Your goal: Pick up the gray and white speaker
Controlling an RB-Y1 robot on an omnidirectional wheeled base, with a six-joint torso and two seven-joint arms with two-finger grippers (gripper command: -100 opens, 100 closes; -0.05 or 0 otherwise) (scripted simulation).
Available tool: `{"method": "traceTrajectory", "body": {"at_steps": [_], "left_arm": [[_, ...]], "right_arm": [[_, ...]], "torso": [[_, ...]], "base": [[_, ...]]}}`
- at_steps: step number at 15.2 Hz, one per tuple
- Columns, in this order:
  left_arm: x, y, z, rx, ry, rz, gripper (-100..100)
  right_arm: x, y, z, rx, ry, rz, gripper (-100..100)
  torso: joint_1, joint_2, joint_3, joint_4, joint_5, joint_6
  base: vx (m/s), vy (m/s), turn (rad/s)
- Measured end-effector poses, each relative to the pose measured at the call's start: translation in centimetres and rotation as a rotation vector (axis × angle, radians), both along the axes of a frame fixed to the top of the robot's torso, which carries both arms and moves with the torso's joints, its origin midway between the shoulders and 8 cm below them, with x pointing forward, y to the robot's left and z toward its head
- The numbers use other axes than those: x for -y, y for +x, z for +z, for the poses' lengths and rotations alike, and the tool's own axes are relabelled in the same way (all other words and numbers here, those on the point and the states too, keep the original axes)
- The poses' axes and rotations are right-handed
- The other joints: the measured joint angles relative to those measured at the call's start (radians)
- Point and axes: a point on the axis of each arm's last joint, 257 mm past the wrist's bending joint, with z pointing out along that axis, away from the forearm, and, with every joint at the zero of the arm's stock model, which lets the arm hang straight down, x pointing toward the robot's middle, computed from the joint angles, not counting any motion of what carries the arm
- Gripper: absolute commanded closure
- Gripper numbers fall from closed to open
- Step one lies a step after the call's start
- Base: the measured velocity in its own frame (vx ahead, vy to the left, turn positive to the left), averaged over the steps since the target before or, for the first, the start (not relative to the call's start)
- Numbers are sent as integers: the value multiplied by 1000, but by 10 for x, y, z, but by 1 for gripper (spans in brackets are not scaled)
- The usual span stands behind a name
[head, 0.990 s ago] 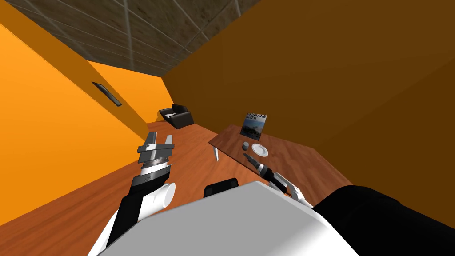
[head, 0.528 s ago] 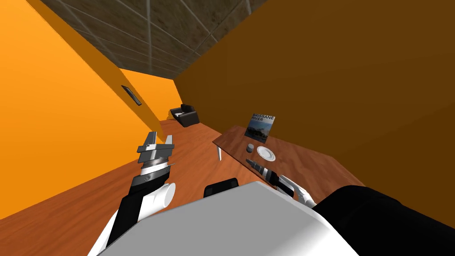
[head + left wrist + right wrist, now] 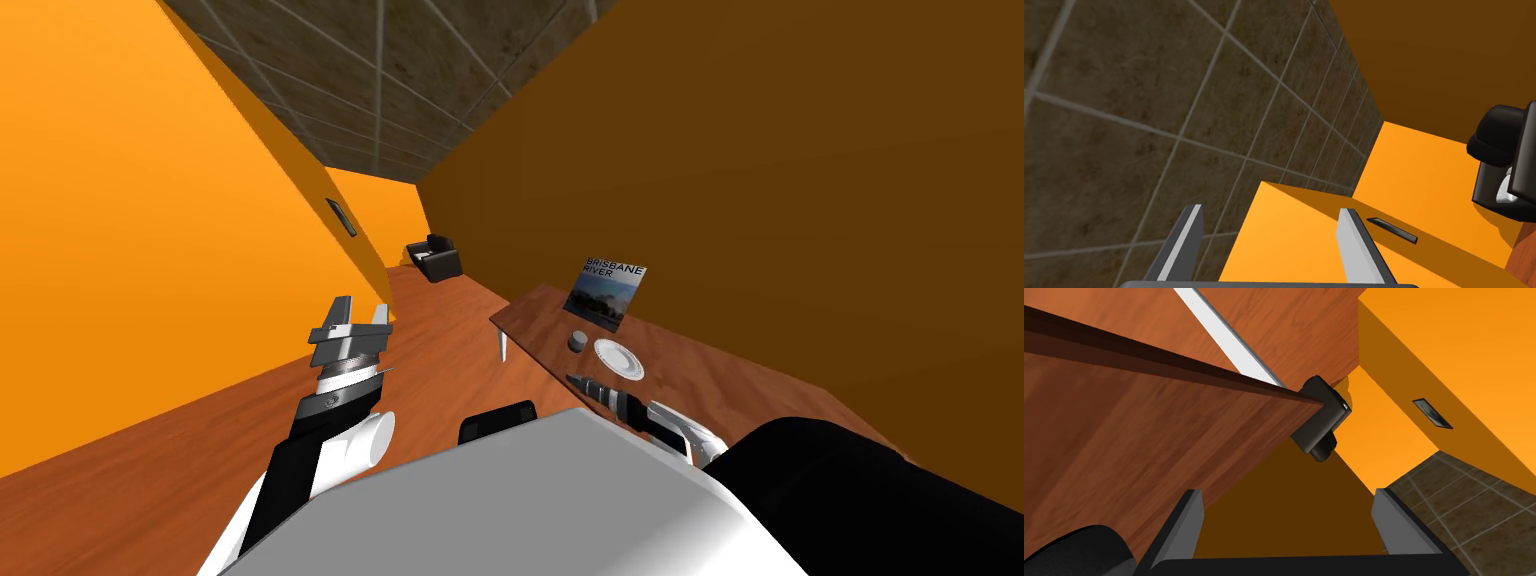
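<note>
On the table (image 3: 540, 315), speaker (image 3: 577, 341) sits beside plate (image 3: 618, 358); left pincer (image 3: 1270, 208) and right pincer (image 3: 1287, 491) gape empty.

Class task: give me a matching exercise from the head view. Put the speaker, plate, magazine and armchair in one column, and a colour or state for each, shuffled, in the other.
Column 1:
1 speaker
2 plate
3 magazine
4 armchair

Column 2:
A white, lying flat
B black, far down the room
C standing upright, printed cover
D grey, short cylinder

Pairs: 1-D; 2-A; 3-C; 4-B
</note>
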Motion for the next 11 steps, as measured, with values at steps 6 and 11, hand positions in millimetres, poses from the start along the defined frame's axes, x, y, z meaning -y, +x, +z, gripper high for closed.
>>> {"method": "traceTrajectory", "body": {"at_steps": [6, 11], "left_arm": [[0, 0, 0, 0, 0, 0, 0], [0, 0, 0, 0, 0, 0, 0]], "right_arm": [[58, -45, -29, -147, -153, 46, -100], [103, -81, -42, -243, -256, 70, -100]], "torso": [[1, -1, -1, 0, 0, -1], [0, -1, 0, 0, 0, 0]], "base": [[53, 33, 193], [49, 22, 153]]}}
